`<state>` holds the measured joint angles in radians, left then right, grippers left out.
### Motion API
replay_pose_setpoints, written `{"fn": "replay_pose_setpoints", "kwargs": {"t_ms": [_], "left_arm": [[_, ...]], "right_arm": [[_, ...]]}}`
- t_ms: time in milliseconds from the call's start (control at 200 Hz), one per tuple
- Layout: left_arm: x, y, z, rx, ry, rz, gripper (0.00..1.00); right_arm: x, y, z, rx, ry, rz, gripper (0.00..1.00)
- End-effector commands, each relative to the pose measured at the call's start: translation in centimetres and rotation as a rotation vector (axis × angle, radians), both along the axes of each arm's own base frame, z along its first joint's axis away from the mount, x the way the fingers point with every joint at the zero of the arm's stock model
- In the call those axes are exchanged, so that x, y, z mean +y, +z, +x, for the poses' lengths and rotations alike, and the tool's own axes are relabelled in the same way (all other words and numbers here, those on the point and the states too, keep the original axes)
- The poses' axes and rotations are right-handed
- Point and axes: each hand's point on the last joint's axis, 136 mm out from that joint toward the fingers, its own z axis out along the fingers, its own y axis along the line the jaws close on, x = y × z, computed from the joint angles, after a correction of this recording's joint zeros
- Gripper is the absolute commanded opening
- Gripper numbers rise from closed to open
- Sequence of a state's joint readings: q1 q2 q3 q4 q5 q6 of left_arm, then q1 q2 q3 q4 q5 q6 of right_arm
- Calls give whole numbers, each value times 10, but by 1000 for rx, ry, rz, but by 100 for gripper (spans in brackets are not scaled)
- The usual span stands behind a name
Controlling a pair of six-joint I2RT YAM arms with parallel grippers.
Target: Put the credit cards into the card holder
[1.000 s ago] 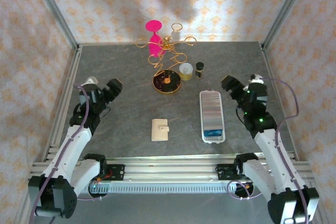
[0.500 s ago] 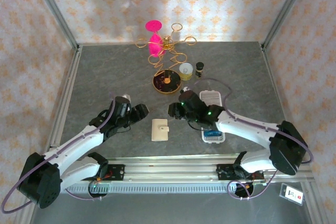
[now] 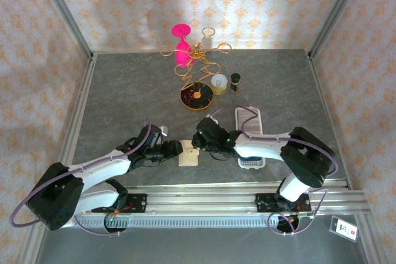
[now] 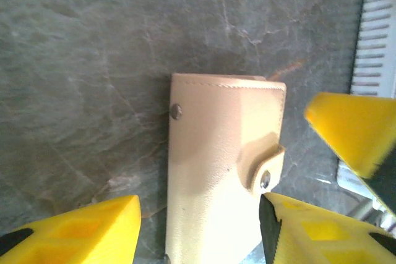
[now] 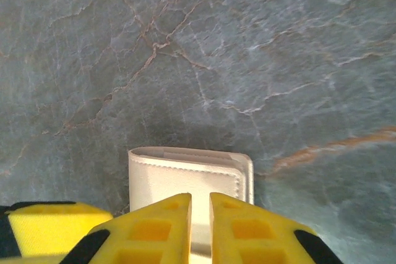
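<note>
- Judging by looks, we expect the card holder (image 4: 213, 153) to be light, soft and slick, its snap tab (image 4: 265, 166) fastened.
- It lies flat on the near worktop (image 4: 93, 60), left of the white tray (image 3: 249, 119).
- Our left hand (image 4: 198, 214) straddles it, spread; our right hand (image 5: 200, 205), almost pressed together, hovers at its edge.
- We would pin the body and lift the tab.

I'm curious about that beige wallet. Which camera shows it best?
Left wrist view: the card holder lies close up, snap tab visible. Right wrist view catches one end; top view, a small beige square.
</note>
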<state>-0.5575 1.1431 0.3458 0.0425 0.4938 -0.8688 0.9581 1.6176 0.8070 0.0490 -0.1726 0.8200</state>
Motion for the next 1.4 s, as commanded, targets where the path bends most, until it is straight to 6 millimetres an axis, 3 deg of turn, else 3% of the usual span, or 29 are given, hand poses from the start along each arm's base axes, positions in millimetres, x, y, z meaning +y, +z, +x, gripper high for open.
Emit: {"fn": "replay_pose_setpoints", "kwargs": {"t_ms": [0,185,355,481,716,871,1071,1166,1281,1396], "left_arm": [[-10,6,-5,-17,-20,-65,55],[-4,-5,-10,-2,4,-48,59],[-14,0,-13,-16,-25,-73,60],[-13,-1,-11,-19,-23,-50,58],[-28,6,-11,-19,-28,-151,52],[-25,-4,-10,-13,-18,-111,51],[-37,0,-12,-13,-36,-166,38],[-42,3,-10,-14,-48,-166,26],[-45,9,-9,-22,-58,-180,13],[-48,23,-6,-64,-102,-151,7]], "right_arm": [[13,2,6,-7,-22,29,13],[0,-18,2,6,-60,-50,10],[-10,-39,-8,45,-66,-67,8],[-14,-36,-12,40,-88,-9,8],[-24,-41,-18,42,-105,5,8],[-27,-42,-20,43,-106,12,8],[-28,-41,-21,39,-111,27,10],[-31,-38,-20,30,-126,37,11],[-32,-27,-18,8,-145,79,15],[-30,-9,-14,-33,-141,103,22]]}}
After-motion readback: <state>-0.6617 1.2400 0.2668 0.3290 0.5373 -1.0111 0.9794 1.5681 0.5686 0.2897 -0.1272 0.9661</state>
